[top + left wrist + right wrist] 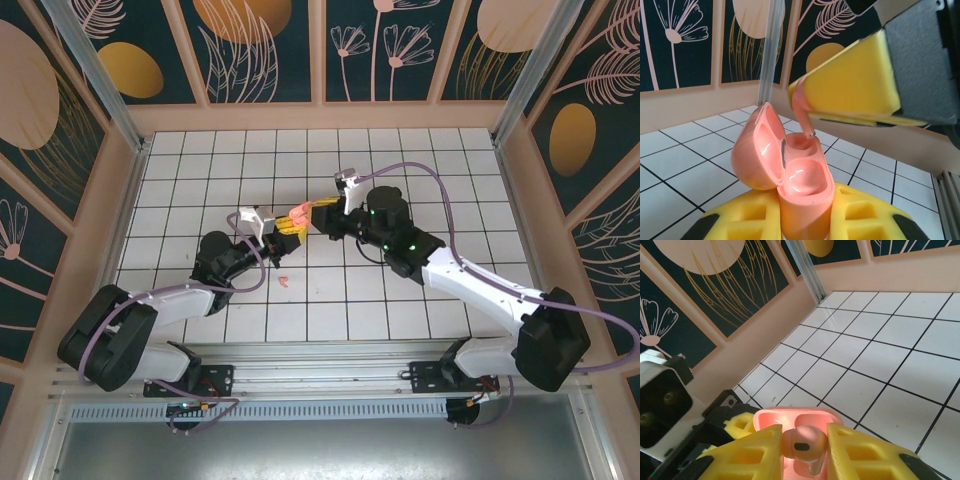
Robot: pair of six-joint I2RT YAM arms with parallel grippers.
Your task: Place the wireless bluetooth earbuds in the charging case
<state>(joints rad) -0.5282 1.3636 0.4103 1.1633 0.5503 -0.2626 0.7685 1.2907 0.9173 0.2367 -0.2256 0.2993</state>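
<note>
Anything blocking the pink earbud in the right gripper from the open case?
Nothing visible. The pink earbud in the right gripper hangs stem-down just over the far well of the charging case; the lid is swung back aside, and both wells look empty.

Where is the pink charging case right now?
Mid-table in the top view: the charging case sits lid-open in the left hand, with the right hand holding a pink earbud just over its sockets.

Two pink earbuds show: a raised earbud [801, 442] and a loose earbud [284, 280]. There is one pink charging case [790, 175].
</note>
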